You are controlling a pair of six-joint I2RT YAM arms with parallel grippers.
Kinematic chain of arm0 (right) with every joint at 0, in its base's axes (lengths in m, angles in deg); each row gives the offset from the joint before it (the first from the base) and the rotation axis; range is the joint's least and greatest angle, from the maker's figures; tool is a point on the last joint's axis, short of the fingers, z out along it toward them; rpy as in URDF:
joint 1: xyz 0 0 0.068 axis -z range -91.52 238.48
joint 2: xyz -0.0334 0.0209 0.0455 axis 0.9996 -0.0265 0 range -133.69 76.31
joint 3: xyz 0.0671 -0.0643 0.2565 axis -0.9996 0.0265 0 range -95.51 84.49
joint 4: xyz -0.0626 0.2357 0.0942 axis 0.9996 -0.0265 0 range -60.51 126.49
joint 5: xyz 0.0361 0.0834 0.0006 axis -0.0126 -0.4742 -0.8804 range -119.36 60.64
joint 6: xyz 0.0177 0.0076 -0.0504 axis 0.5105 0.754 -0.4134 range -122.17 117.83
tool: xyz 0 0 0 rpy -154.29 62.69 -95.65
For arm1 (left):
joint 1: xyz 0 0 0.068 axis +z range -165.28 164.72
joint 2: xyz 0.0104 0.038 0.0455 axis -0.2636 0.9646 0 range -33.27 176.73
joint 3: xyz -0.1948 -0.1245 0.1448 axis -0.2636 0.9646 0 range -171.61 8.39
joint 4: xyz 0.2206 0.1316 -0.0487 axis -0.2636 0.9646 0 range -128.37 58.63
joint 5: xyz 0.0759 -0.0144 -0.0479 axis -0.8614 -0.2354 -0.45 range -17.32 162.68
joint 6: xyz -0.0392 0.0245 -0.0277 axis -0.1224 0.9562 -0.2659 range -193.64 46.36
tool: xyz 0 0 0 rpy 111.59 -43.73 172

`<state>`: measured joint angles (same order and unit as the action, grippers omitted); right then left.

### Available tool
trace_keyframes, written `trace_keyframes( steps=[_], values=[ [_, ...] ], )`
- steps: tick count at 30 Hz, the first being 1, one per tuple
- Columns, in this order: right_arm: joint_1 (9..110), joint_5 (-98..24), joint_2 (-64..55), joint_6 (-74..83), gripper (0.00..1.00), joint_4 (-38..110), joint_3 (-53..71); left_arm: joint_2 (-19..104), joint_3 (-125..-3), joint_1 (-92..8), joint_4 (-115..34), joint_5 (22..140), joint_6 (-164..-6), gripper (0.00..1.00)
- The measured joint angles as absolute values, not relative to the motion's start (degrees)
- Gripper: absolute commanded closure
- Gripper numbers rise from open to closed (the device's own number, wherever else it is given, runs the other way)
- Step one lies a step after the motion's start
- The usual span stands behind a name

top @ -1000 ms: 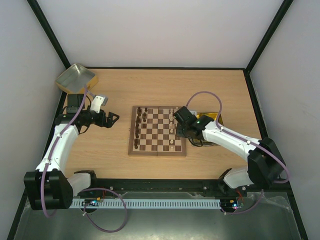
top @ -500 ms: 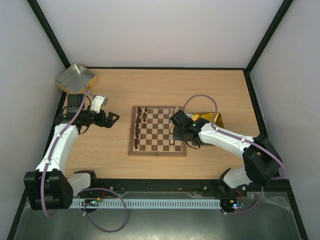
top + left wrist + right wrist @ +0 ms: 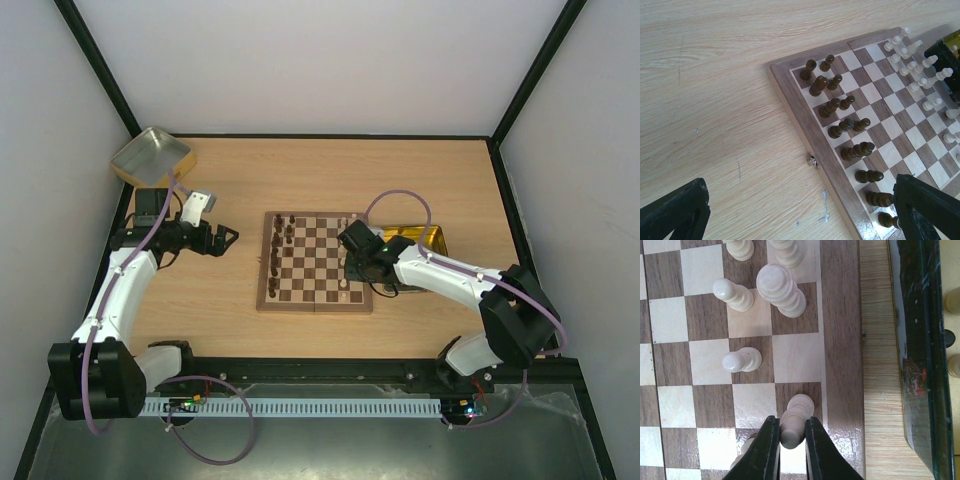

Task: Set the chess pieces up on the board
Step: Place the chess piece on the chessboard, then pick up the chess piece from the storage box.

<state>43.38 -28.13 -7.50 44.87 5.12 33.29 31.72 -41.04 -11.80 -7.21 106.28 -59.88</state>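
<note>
Pale, fine-grained wood covers the table [image 3: 300, 170], walled in white with black corner posts. At its middle lies the board [image 3: 312, 262], a glossy square of dark and tan checks inside a mid-brown rim with a small metal clasp on its left edge. Dark pieces [image 3: 840, 105], slim turned figures, stand in two files down the board's left side. The cream pieces [image 3: 912, 65] are grouped along its right side.

The right hand [image 3: 790, 429] pinches the rounded head of one cream piece [image 3: 796, 415] between its black fingers. That piece looks upright, long axis vertical, its foot over a dark square in the outermost file, just beside the rim. The left hand [image 3: 229, 240] hangs over bare table well left of the board, fingers spread wide and holding nothing.

One shiny gold tin [image 3: 415, 238] sits just right of the board behind the right arm, with a few cream figures inside. Another tin [image 3: 150, 155] rests at the far left corner.

Against a second ago, the right hand has slid a little leftward over the board's edge; the left arm has not moved.
</note>
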Motion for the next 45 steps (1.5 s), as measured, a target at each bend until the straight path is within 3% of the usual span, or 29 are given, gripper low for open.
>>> trace_keyframes(
  steps=[9,18,28,31,37,45],
  values=[
    [43.36,-28.50,-8.52,44.83,0.90,5.68,33.29,31.72,-41.04,-11.88,-7.19,106.28,-59.86,0.01],
    [43.34,-28.57,-8.52,44.72,0.78,5.68,33.29,31.72,-41.04,-11.88,-7.19,106.28,-59.84,0.01],
    [43.34,-28.96,-8.44,44.81,0.73,5.60,32.11,31.70,-41.04,-11.91,-7.19,106.28,-59.82,0.01],
    [43.34,-28.52,-8.20,44.81,0.66,4.88,30.95,31.72,-41.04,-11.91,-7.19,106.28,-59.82,0.01],
    [43.67,-23.36,-5.27,44.48,0.65,0.37,27.52,31.72,-41.04,-11.91,-7.19,106.31,-59.80,0.01],
    [57.30,-22.36,1.79,41.95,0.66,-1.40,30.84,31.72,-41.04,-11.91,-7.19,106.31,-59.80,0.01]
  ],
)
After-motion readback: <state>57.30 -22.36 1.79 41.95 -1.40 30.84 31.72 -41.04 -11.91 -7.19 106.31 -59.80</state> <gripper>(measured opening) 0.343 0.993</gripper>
